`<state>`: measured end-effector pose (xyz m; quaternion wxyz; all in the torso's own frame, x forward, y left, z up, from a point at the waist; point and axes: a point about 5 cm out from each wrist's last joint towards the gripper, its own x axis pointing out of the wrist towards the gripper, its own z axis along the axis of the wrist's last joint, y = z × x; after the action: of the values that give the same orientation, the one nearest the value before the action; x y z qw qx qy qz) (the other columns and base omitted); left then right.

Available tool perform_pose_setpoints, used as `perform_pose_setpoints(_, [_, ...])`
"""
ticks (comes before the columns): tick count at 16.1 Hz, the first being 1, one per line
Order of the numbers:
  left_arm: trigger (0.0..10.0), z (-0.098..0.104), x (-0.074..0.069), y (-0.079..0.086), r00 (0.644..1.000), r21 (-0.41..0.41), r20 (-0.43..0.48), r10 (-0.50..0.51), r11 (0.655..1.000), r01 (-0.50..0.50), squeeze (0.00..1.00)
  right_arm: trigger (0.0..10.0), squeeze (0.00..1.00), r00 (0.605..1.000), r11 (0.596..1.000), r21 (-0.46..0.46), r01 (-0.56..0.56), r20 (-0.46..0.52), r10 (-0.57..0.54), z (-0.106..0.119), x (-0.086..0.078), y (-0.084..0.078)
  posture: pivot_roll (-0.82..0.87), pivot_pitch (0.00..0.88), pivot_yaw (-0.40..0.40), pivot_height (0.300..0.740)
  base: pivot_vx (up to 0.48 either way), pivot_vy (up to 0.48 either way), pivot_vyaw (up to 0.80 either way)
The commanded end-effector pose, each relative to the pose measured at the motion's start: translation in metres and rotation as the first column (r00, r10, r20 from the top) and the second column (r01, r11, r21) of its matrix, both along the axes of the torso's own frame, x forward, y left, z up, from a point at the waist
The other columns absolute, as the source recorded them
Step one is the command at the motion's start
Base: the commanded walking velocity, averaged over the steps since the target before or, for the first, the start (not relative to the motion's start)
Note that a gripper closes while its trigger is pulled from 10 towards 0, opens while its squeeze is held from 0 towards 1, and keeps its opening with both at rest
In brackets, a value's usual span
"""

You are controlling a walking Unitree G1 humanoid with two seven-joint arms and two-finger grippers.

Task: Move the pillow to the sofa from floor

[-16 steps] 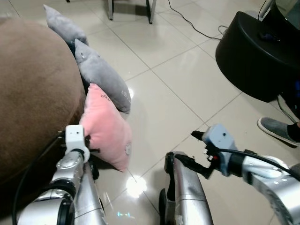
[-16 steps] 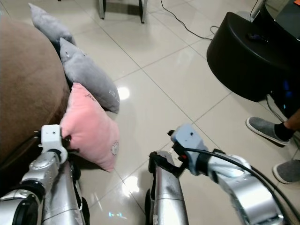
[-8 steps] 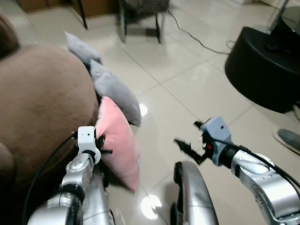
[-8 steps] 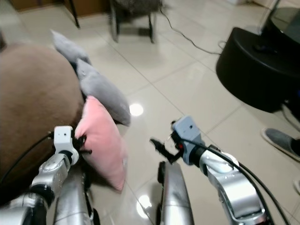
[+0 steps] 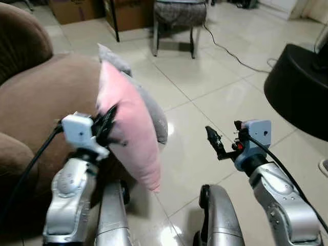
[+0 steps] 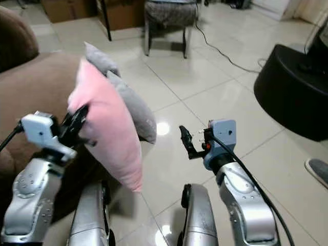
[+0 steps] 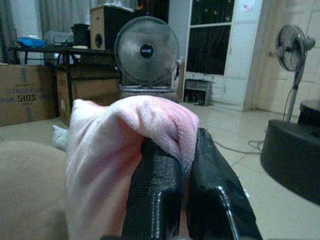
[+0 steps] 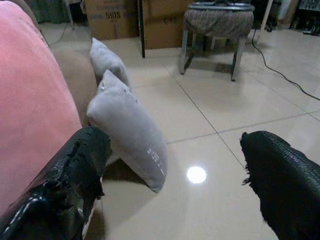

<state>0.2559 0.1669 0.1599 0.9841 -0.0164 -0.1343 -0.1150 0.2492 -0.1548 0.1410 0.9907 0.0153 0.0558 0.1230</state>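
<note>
You have open tile floor (image 5: 205, 97) through the middle of the frame, between the sofa and the round black unit (image 5: 300, 97) at the right edge. The brown sofa (image 5: 41, 102) bulks up along the left, its seat top bare at upper left. The pink pillow (image 5: 130, 133) hangs pinched in your left gripper (image 5: 105, 125), just beside the sofa's edge. Two grey pillows (image 6: 130, 110) lean against the sofa behind it. A stool (image 5: 177, 23) and a cable (image 5: 236, 54) stand at the top. Your right gripper (image 5: 214, 143), fingers spread, has free floor ahead.
</note>
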Motion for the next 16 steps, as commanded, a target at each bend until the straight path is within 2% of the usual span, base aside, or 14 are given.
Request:
perform_pose_setpoints(1, [0.0, 0.008, 0.001, 0.001, 0.999, -0.009, 0.011, 0.048, 0.999, -0.048, 0.00, 10.0, 0.00, 0.999, 0.999, 0.004, 0.036, 0.030, -0.036, 0.006, 0.004, 0.000, 0.05, 0.000, -0.035, 0.565, 0.000, 0.000, 0.00])
perform_pose_setpoints(3, [0.0, 0.014, 0.006, 0.003, 0.995, 0.023, -0.002, 0.101, 0.995, -0.101, 0.00, 10.0, 0.00, 0.998, 0.999, -0.005, 0.040, 0.055, -0.040, 0.009, 0.013, 0.006, 0.06, 0.000, -0.046, 0.585, 0.000, 0.000, 0.00])
perform_pose_setpoints(4, [0.6, 0.013, 0.007, 0.003, 0.992, 0.047, -0.026, 0.123, 0.992, -0.121, 0.00, 10.0, 0.00, 0.998, 0.999, -0.009, 0.036, 0.054, -0.035, 0.008, 0.015, 0.008, 0.07, 0.000, -0.052, 0.595, 0.000, 0.000, 0.00])
perform_pose_setpoints(5, [10.0, 0.008, 0.008, 0.004, 0.985, 0.084, -0.060, 0.160, 0.984, -0.154, 0.00, 10.0, 0.00, 0.998, 0.999, -0.008, 0.032, 0.048, -0.032, 0.006, 0.017, 0.009, 0.08, 0.000, -0.062, 0.605, 0.000, 0.000, 0.00])
perform_pose_setpoints(7, [10.0, 0.002, 0.011, 0.000, 0.979, 0.163, -0.092, 0.185, 0.972, -0.168, 0.00, 10.0, 0.00, 0.999, 0.999, -0.035, -0.004, 0.032, 0.005, 0.003, 0.020, 0.010, 0.09, 0.000, -0.065, 0.630, 0.000, 0.000, 0.00])
perform_pose_setpoints(9, [10.0, 0.006, 0.010, -0.001, 0.978, 0.189, -0.073, 0.195, 0.966, -0.178, 0.00, 10.0, 0.00, 0.999, 0.999, -0.048, -0.014, 0.040, 0.016, 0.003, 0.021, 0.009, 0.10, 0.000, -0.071, 0.645, 0.000, 0.000, 0.00])
perform_pose_setpoints(12, [10.0, 0.000, 0.008, 0.009, 0.965, 0.257, -0.084, 0.250, 0.941, -0.221, 0.00, 10.0, 0.00, 0.999, 0.999, -0.037, -0.029, 0.041, 0.031, 0.001, 0.022, 0.010, 0.08, 0.000, -0.058, 0.674, 0.000, 0.000, 0.00])
perform_pose_setpoints(16, [10.0, 0.003, 0.013, 0.005, 0.966, 0.268, -0.080, 0.246, 0.939, -0.217, 0.00, 10.0, 0.00, 0.997, 0.999, -0.037, -0.018, 0.068, 0.021, 0.004, 0.022, 0.010, 0.08, 0.000, -0.046, 0.708, 0.000, 0.000, 0.00])
